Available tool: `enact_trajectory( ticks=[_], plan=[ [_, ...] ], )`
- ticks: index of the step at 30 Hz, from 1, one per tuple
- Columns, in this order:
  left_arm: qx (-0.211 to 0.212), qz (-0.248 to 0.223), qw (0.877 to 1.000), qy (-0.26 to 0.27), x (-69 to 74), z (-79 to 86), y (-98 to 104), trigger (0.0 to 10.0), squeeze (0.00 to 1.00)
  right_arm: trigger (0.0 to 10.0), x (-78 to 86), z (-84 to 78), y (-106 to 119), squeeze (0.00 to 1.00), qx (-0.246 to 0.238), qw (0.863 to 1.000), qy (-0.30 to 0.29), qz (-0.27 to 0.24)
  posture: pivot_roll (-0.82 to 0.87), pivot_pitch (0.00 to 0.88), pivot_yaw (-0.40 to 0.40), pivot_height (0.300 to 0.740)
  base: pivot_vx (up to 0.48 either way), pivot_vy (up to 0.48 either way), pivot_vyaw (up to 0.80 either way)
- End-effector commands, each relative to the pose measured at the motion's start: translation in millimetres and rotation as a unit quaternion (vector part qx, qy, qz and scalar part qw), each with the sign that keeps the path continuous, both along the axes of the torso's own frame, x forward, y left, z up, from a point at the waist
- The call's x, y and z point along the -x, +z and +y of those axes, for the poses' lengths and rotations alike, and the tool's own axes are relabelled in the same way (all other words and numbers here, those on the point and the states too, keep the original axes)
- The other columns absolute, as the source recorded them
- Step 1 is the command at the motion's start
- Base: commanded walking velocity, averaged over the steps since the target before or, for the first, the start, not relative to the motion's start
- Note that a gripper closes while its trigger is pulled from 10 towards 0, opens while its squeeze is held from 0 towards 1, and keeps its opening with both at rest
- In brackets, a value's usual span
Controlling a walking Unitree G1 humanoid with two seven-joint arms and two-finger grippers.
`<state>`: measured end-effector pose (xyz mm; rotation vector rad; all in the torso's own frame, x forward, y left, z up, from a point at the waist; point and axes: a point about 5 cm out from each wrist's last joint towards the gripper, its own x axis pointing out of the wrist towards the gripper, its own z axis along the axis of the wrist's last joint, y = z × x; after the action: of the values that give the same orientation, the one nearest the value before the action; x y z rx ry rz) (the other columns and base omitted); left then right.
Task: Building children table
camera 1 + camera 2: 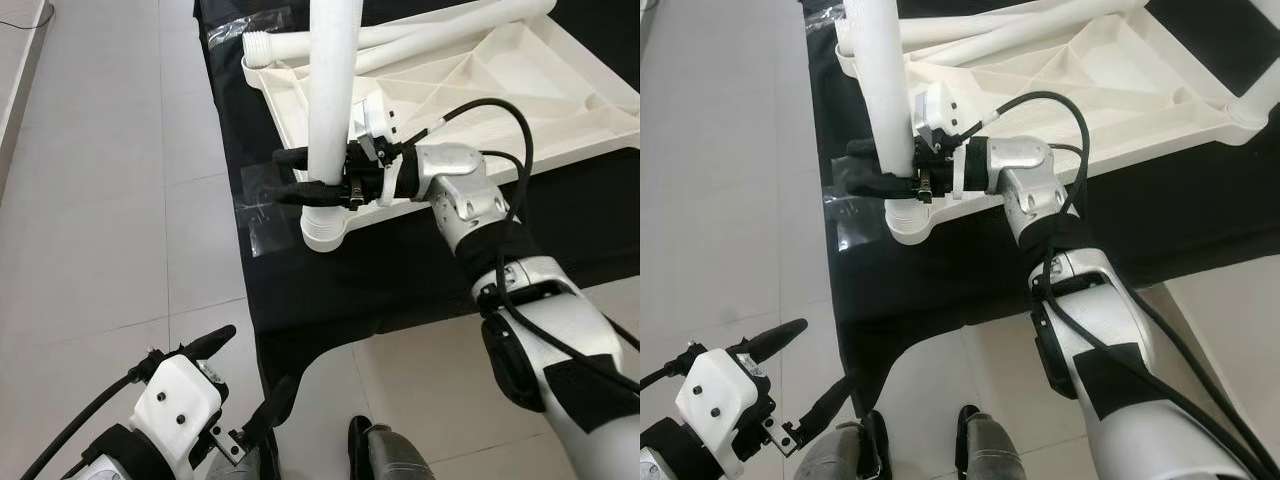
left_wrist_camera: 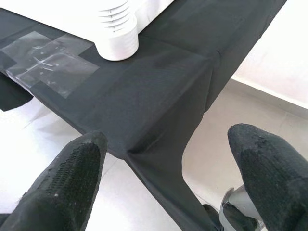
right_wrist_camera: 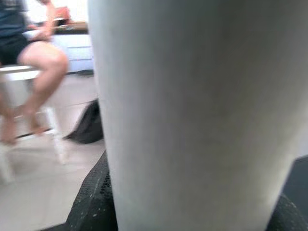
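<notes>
Landmark: upturned white table top (image 1: 520,90), ribbed underside up, on black cloth (image 1: 400,270) over tiled floor (image 1: 100,200).

Step in hand, by judgement: fitting upright table leg (image 1: 330,90) into corner socket (image 1: 323,228) at near-left corner of top. Leg vertical, base in or on socket; how far seated, can't tell.

Right gripper (image 1: 305,180) at that corner, black fingers clamped either side of leg just above socket. Right wrist view: leg (image 3: 192,115) close up, finger pads at its sides; person on white stool well beyond top.

Next move prob. calls for twist/press w/ leg kept plumb, then regrip; risk of cross-threading if tilted.

Left gripper (image 1: 245,385) well short of top, nearer the robot, fingers spread, holding nothing. Left wrist view: fingertips (image 2: 72,173) apart, pointing toward socket corner.

Count: 1 top; at least 2 upright legs; at least 2 loose legs (image 1: 440,30) lying on far part of top; 2 grippers; 1 clear tape patch (image 2: 48,60) on cloth beside socket.
</notes>
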<state>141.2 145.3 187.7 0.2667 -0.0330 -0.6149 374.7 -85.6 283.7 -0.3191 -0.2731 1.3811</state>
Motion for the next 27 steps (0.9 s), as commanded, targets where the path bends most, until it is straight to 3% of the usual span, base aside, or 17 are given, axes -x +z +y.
enact_trajectory(
  ticks=[1,5,6,7,8,9,10,11,13,16,19,25,27],
  plan=[
    [-0.001,0.012,1.000,0.001,0.9,0.1,-6,10.0,0.00,10.0,-4.8,-5.9,-34,0.00,0.029,0.997,-0.054,0.053,0.09,0.376,0.005,0.740,0.000,0.000,0.00],
    [-0.002,0.010,1.000,0.002,-0.6,0.7,-7,10.0,0.00,10.0,4.6,0.1,-63,0.00,0.041,0.987,-0.135,0.078,0.07,0.368,0.002,0.740,0.000,0.000,0.00],
    [-0.002,0.010,1.000,0.002,-1.5,0.9,-8,10.0,0.00,10.0,7.8,4.5,-78,0.00,0.049,0.972,-0.200,0.113,0.07,0.364,-0.002,0.740,0.000,0.000,0.00],
    [-0.002,0.010,1.000,0.003,-2.3,1.0,-8,10.0,0.00,10.0,12.5,6.5,-93,0.00,0.037,0.935,-0.322,0.144,0.07,0.360,-0.005,0.740,0.000,0.000,0.00],
    [-0.003,0.010,1.000,0.003,-2.9,0.9,-9,10.0,0.00,10.0,16.5,3.7,-102,0.00,0.031,0.898,-0.407,0.162,0.07,0.358,-0.006,0.740,0.000,0.000,0.00],
    [-0.004,0.009,1.000,0.003,-3.7,1.2,-10,10.0,0.00,10.0,31.6,10.7,-112,0.00,0.020,0.877,-0.444,0.180,0.07,0.352,-0.007,0.740,0.000,0.000,0.00],
    [-0.004,0.009,1.000,0.003,-3.7,1.2,-10,10.0,0.00,10.0,31.6,10.7,-112,0.00,0.020,0.877,-0.444,0.180,0.07,0.352,-0.007,0.740,0.000,0.000,0.00],
    [-0.006,0.008,1.000,0.004,-4.4,1.5,-10,10.0,0.00,10.0,41.8,15.8,-116,0.00,0.009,0.871,-0.454,0.189,0.08,0.350,-0.007,0.740,0.000,0.000,0.00],
    [-0.006,0.008,1.000,0.004,-4.4,1.5,-10,10.0,0.00,10.0,41.8,15.8,-116,0.00,0.009,0.871,-0.454,0.189,0.08,0.350,-0.007,0.740,0.000,0.000,0.00],
    [-0.010,0.005,1.000,0.009,-8.9,3.6,-12,10.0,0.00,10.0,52.4,38.5,-118,0.00,-0.014,0.873,-0.449,0.189,0.08,0.326,-0.001,0.740,0.000,0.000,0.00],
    [-0.019,-0.004,0.999,0.036,-15.9,10.8,-14,10.0,0.00,10.0,47.6,59.1,-116,0.00,-0.048,0.869,-0.463,0.171,0.10,0.297,-0.002,0.740,0.000,0.000,0.00],
    [-0.037,-0.027,0.994,0.099,-27.6,32.3,-8,10.0,0.00,10.0,54.2,63.7,-115,0.00,-0.089,0.855,-0.482,0.168,0.11,0.278,0.002,0.740,0.000,0.000,0.00],
    [-0.037,-0.042,0.991,0.122,-35.3,42.9,0,10.0,0.00,10.0,62.8,64.3,-116,0.00,-0.095,0.842,-0.501,0.175,0.11,0.271,0.006,0.740,0.000,0.000,0.00]
  ],
)
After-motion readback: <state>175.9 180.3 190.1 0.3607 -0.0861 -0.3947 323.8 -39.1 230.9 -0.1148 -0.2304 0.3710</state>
